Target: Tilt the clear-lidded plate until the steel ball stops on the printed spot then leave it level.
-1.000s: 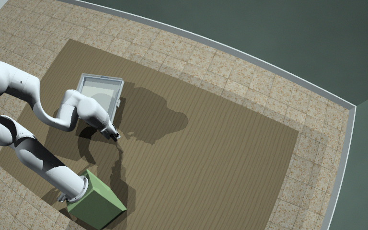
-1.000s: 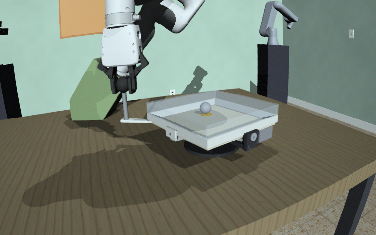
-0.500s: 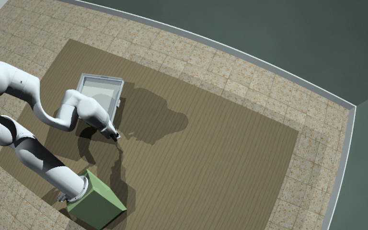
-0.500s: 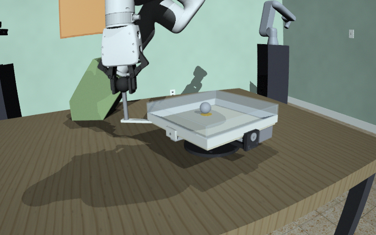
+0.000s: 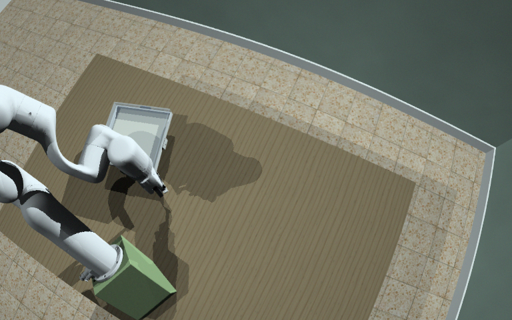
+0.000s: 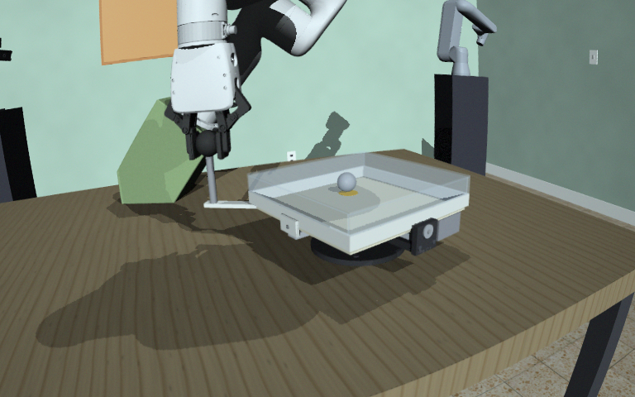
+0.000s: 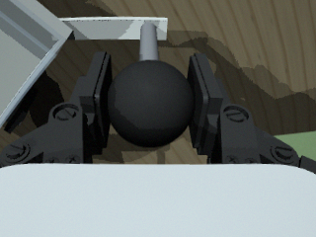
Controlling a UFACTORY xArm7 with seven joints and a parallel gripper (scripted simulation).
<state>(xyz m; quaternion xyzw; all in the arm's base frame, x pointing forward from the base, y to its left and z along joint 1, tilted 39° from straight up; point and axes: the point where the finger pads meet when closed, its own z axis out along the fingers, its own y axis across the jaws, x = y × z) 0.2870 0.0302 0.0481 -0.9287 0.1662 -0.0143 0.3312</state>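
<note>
The square white plate (image 6: 327, 235) (image 5: 139, 109) with a clear lid rests on a dark round base (image 6: 327, 255) on the wooden table. It looks close to level. The steel ball (image 6: 346, 179) sits over the orange printed spot (image 6: 348, 192) near the plate's middle. A grey rod (image 6: 212, 179) (image 7: 150, 39) rises from a white arm (image 6: 226, 203) on the plate's left side and ends in a black knob (image 6: 206, 142) (image 7: 149, 103). My gripper (image 6: 207, 145) (image 7: 149, 76) (image 5: 160, 189) is shut on that knob from above. In the top view my arm hides the ball and spot.
The green block (image 6: 154, 164) (image 5: 134, 281) carrying my arm stands behind the knob. A dark pedestal (image 6: 460, 121) with a second grey arm stands at the back right, off the table. The table's front edge (image 6: 515, 346) runs along the lower right.
</note>
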